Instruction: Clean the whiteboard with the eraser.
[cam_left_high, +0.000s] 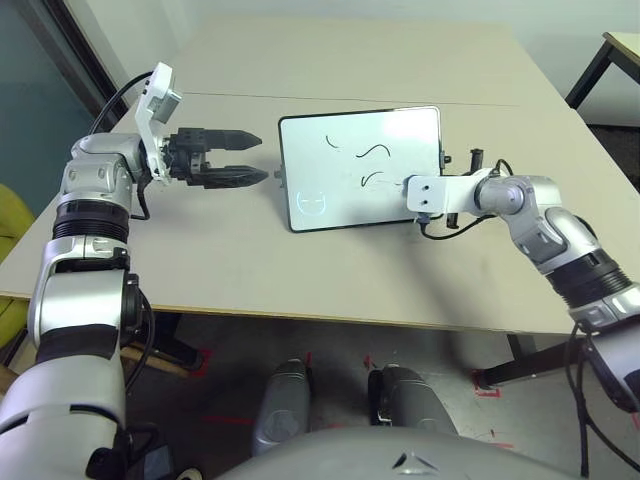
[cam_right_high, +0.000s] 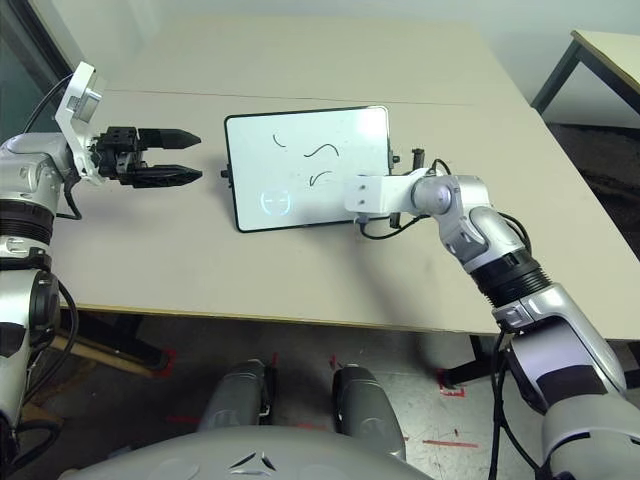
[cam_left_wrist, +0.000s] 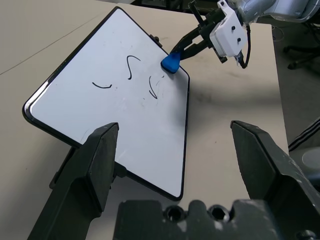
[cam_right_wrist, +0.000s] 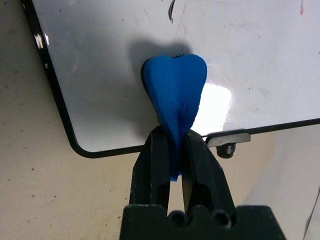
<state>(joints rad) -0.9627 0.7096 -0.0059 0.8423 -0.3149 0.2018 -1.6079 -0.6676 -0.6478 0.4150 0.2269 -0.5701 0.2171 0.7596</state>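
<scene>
Right gripper (cam_right_wrist: 172, 150) clamped on eraser (cam_right_wrist: 175, 90), pressed onto whiteboard (cam_left_high: 340, 150) near its right edge; board lies mid-table (cam_left_high: 300, 280). Left gripper (cam_left_high: 240, 158) spread, hovering left. Keep pressure flat, sweep left across squiggles (cam_left_high: 372, 150).

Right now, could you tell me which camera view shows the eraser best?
The right wrist view: the eraser sits pinched in the right gripper, pressed on the whiteboard. The left wrist view shows it small; in the eye views the arm hides it.
</scene>
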